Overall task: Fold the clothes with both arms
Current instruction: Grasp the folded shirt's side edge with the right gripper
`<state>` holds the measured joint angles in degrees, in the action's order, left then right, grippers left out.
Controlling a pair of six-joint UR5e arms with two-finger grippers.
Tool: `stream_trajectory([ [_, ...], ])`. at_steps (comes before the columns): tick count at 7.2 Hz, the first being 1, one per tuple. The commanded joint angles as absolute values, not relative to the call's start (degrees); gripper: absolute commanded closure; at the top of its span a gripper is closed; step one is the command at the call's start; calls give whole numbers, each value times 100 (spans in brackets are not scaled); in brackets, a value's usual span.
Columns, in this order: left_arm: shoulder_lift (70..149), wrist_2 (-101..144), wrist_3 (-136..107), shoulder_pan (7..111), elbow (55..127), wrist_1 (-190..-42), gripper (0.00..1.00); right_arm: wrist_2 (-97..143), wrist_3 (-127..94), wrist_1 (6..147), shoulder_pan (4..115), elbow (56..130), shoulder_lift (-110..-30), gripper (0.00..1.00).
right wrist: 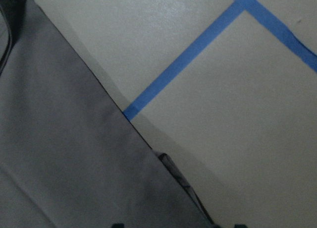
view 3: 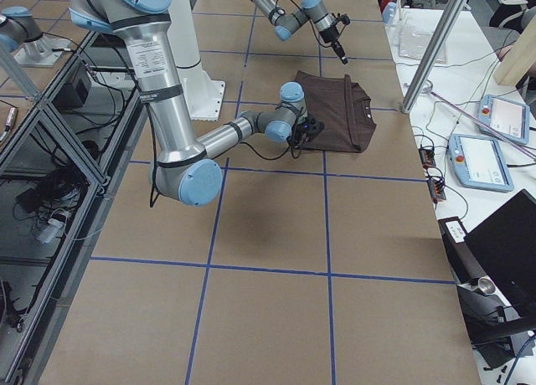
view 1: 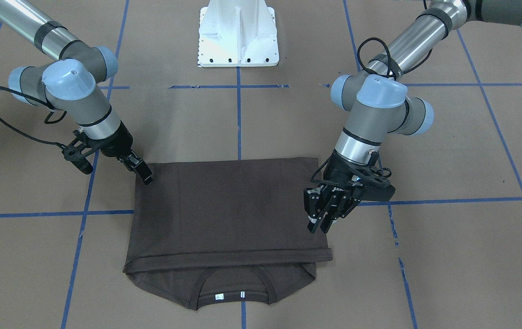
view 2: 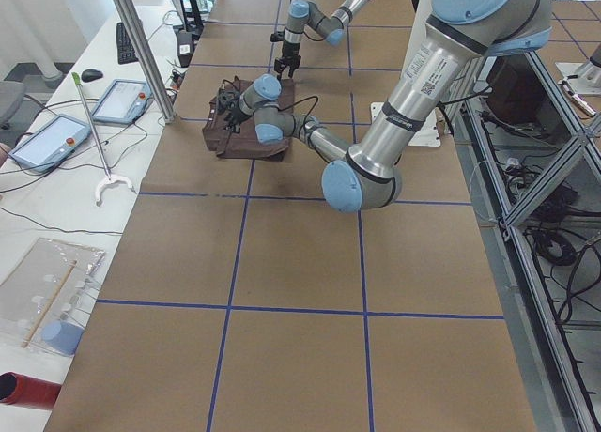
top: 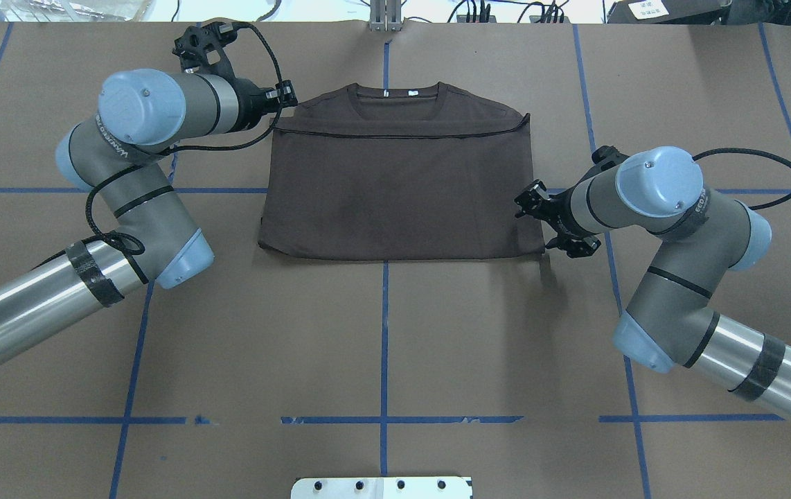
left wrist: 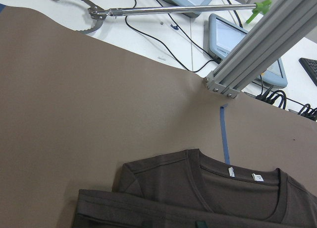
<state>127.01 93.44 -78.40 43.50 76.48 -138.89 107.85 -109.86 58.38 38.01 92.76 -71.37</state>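
Brown paper covers the table (top: 492, 333), squared off by blue tape lines (top: 134, 346), and the one dark brown T-shirt (top: 395, 201) lies on its far half, between the two arms. On the left, the left arm (top: 139, 208) reaches to the shirt's far left corner, where the left gripper (top: 289, 94) hangs with fingers parted, grasping nothing. In the middle, the hem (top: 402, 134) lies doubled up just short of the collar (top: 399, 105), where two white neck labels (top: 413, 91) show. On the right, the right arm (top: 672, 229) sets the right gripper (view 1: 144, 177) at the near right corner, tips apart in its wrist view, so released. One lengthwise fold looks done, with the sleeves tucked away. A second, smaller fold probably remains.
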Motion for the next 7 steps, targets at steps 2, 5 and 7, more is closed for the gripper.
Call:
stream_trajectory([
  [2,12691,9343,-7840,4351,7646,-13887,60,10872,-10855,5818,3744,9438,-7487,100],
  [5,12700,9343,-7840,4377,7646,-13895,60,10916,-10846,5827,3753,9614,-7488,100],
  [7,12700,9343,-7840,4394,7646,-13896,60,11082,-10854,5836,3762,9826,-7532,100],
])
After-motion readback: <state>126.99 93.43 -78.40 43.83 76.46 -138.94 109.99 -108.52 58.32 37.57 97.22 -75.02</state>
